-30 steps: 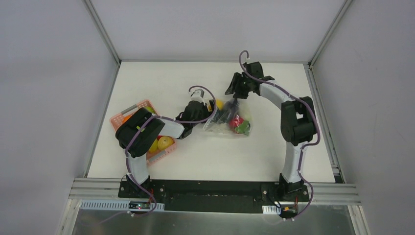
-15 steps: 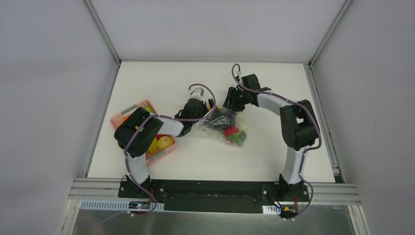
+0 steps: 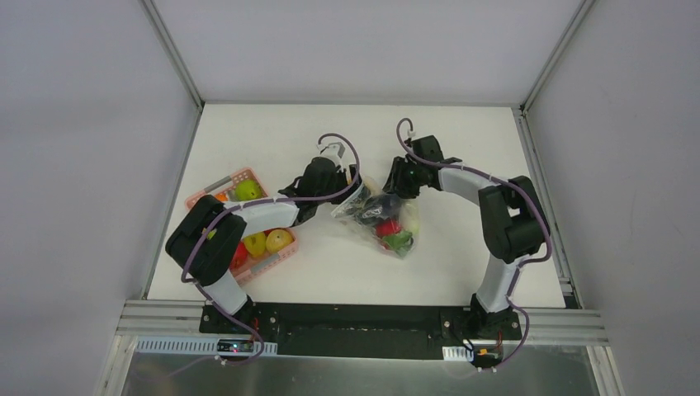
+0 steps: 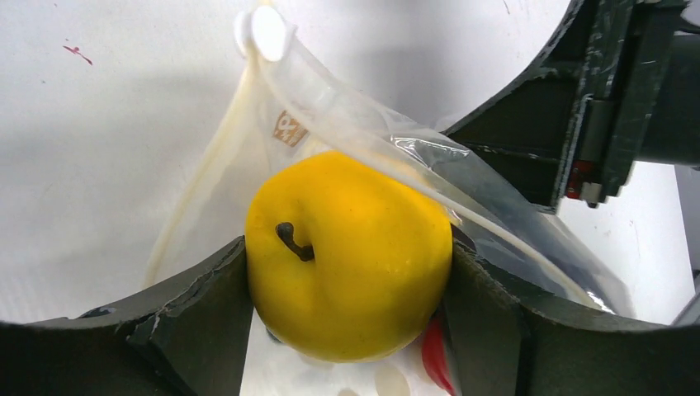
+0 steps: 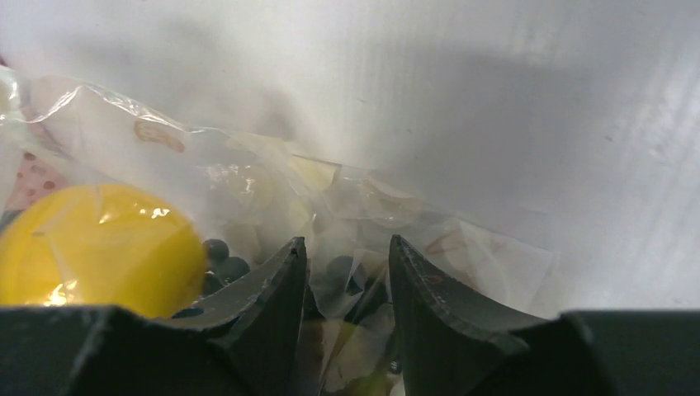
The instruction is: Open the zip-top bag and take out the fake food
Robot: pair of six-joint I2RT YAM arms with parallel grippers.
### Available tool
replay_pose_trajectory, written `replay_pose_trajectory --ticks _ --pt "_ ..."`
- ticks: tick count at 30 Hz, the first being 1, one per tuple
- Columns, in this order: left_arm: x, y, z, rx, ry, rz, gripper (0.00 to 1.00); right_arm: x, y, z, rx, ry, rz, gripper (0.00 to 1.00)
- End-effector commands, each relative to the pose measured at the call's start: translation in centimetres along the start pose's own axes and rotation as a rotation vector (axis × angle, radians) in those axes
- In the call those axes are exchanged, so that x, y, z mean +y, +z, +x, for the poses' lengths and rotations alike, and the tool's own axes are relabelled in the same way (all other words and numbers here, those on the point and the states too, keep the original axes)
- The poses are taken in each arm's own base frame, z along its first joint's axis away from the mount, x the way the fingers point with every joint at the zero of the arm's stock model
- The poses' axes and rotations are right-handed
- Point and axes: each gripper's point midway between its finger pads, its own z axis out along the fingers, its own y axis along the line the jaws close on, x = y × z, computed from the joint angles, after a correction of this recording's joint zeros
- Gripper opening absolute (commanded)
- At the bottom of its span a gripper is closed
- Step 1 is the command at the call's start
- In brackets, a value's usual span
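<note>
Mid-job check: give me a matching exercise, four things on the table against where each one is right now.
1 yellow fruit
2 zip-top bag
3 red tomato
4 pink basket

A inside the bag, toward its near end
B left side of the table
C between the fingers of the right tool
D between the fingers of the left tool

Pairs: 1-D, 2-C, 3-A, 4-B

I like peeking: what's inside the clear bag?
A red tomato, something green and a bunch of dark purple grapes show through the bag. A yellow fruit sits at its mouth, between the left gripper fingers. Crinkles hide anything underneath.
</note>
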Motion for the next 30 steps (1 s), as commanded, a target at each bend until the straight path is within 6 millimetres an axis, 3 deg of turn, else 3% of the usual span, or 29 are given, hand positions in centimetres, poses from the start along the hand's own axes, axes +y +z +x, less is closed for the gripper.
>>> replay_pose_trajectory --ticks 1,8,18,24,30 --pt "-1.8 -2.8 -1.5 0.076 0.081 -0.003 0.26 -1.3 -1.8 -0.9 -0.078 0.035 0.067 0.44" --pt "-0.8 -7.3 -1.2 0.244 0.156 -0.131 0.27 -2.7 -3.2 -1.1 -0.126 0.053 0.096 0.44" --pt "1.8 -15.2 -3.2 0.230 0.219 -0.299 0.28 -2.9 -6.2 -2.4 -0.214 0.041 0.108 0.50" --pt "5.8 -20.8 -5.6 0.109 0.204 -0.470 0.28 -3.1 -8.6 -3.2 -0.279 0.043 0.134 0.60" --pt "10.6 -25.5 -6.3 0.022 0.093 -0.636 0.28 -2.7 -12.0 -3.9 -0.383 0.046 0.162 0.75"
